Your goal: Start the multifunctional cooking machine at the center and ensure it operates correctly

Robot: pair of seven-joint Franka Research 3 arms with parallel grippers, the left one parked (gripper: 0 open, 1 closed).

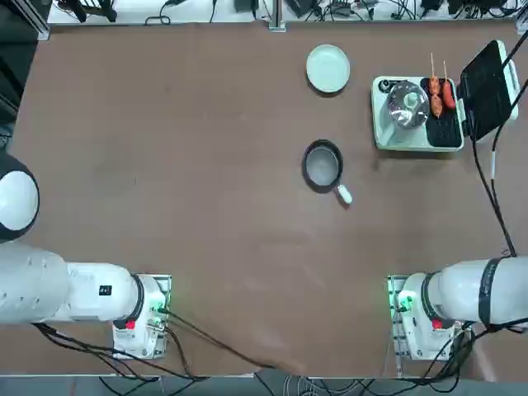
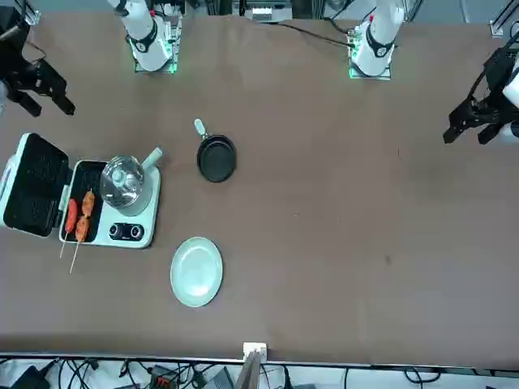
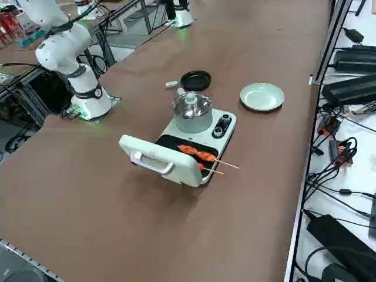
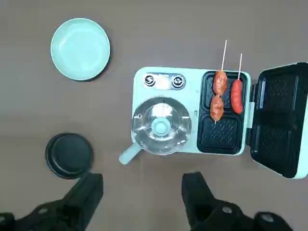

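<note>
Wrist view, tool (image 4: 142, 192) open, cooking machine (image 4: 192, 113), two skewers (image 4: 226, 94)

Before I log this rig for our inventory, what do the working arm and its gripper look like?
The right arm is glossy white with rounded links and a dark band at a joint. Its base glows green, shows a red part, and trails black cables. The right gripper, seen above the multifunctional cooking machine, is black, with two blocky matte fingers set apart.
</note>
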